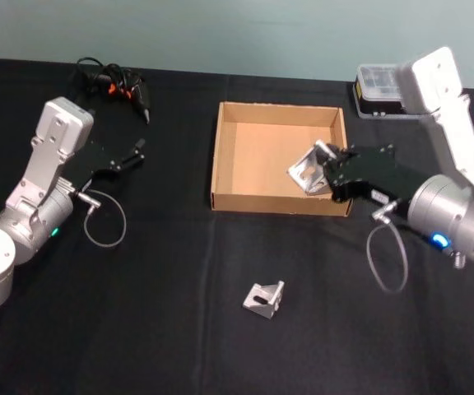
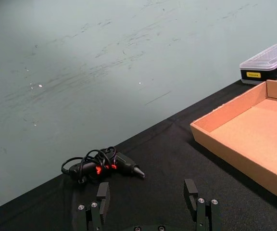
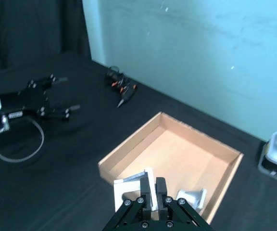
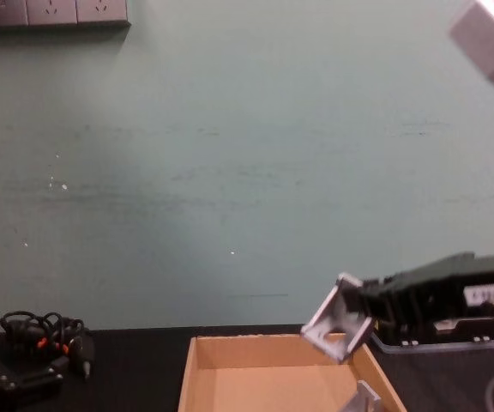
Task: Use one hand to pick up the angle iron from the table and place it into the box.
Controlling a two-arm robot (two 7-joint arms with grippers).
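While the right pincer [image 1: 331, 170] gripped an angle iron [image 1: 306, 173] above the box [image 1: 245, 156], the left pincer [image 1: 137, 153] stood open over the counter's [image 1: 138, 329] left side, well apart.

angle iron [image 1: 305, 171] [image 1: 263, 297] [image 3: 192, 197] ×3 (one held) | box [image 1: 218, 164] ×1 | plastic case [image 1: 377, 90] ×1 | glue gun [image 1: 113, 82] ×1

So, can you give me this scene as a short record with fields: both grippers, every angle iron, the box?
right gripper: shut on held angle iron
held angle iron: silver metal bracket, tilted, above the shallow brown cardboard box
second angle iron: lying inside the box
third angle iron: on the matte black table, in front of the box
left gripper: open, empty, parked at the left
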